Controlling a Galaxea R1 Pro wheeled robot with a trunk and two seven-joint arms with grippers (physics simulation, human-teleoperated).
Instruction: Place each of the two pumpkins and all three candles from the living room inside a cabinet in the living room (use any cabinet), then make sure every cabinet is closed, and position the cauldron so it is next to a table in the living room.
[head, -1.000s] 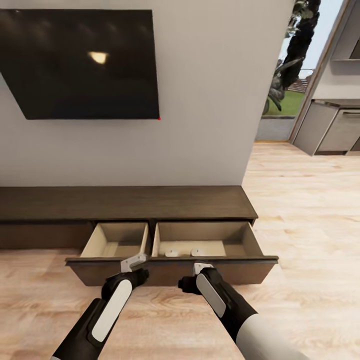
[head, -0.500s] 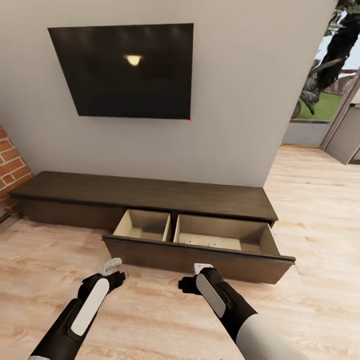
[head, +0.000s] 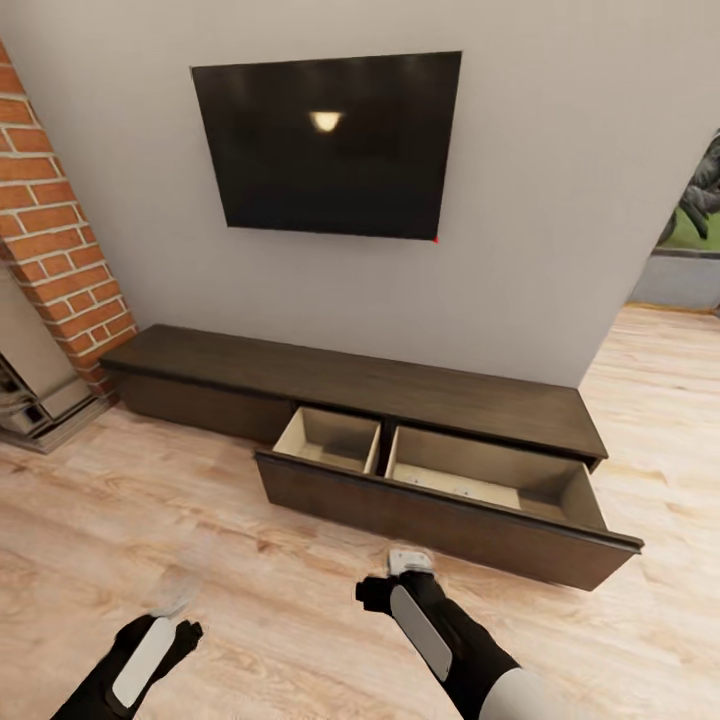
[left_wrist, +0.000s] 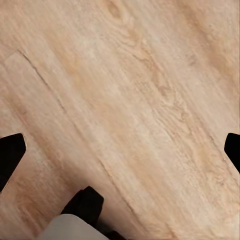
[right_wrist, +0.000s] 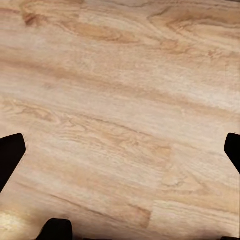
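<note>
The long dark-brown cabinet (head: 350, 385) runs along the wall under the TV. Its right-hand drawer (head: 440, 515) is pulled out, showing two pale compartments. The drawer's front hides most of its floor, and a few pale specks in the right compartment (head: 450, 482) are too small to identify. Both arms hang over bare floor, short of the drawer. My left gripper (head: 175, 603) (left_wrist: 120, 152) is open with only floorboards between its fingertips. My right gripper (head: 408, 560) (right_wrist: 120, 150) is open the same way. Pumpkins, candles, cauldron and coffee table are out of view.
A black TV (head: 330, 145) hangs on the grey wall. A red brick column (head: 55, 240) with a grey hearth unit (head: 30, 390) stands at the left. At the right, an opening (head: 685, 260) leads outside. Light wood floor (head: 200, 500) spreads before the cabinet.
The camera has backed away from the cabinet and swung left, bringing the brick column into view. My left arm has dropped back, away from the drawer front. The drawer stays pulled out.
</note>
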